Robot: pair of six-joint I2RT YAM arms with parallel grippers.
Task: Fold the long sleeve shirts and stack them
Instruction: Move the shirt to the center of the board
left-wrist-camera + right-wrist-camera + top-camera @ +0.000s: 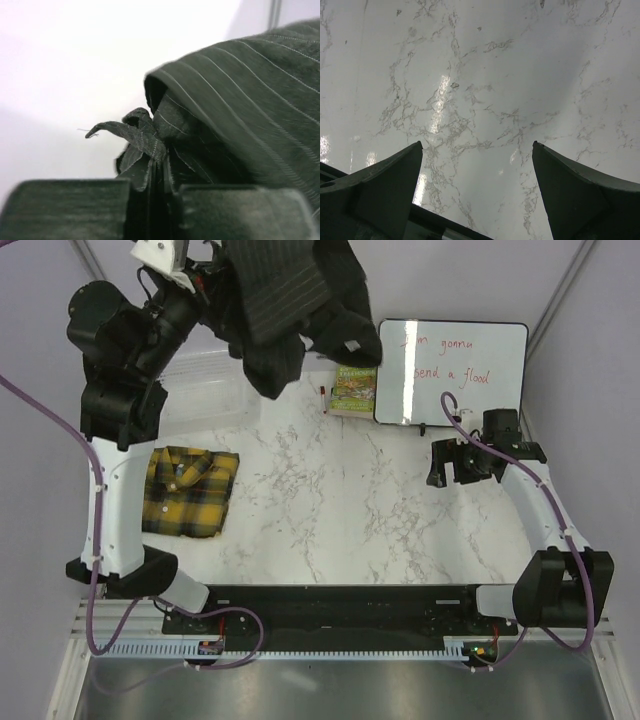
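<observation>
Left wrist view shows the left gripper (pixel 159 192) clenched on a bunched fold of the pinstriped charcoal shirt (pixel 240 100), held high, probably so it hangs free to unfurl, while the right gripper (pixel 477 150) gapes empty above the marble table (pixel 470 75).

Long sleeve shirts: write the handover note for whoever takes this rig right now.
Left gripper: shut on the dark pinstriped shirt, holding it bunched up high over the far left of the table.
Right gripper: open and empty, above bare marble on the right side.
Plaid shirt: folded, lying flat on the table's left side.
Done: one shirt folded.
Left: lay out and fold the dark pinstriped shirt, then stack the two.
</observation>
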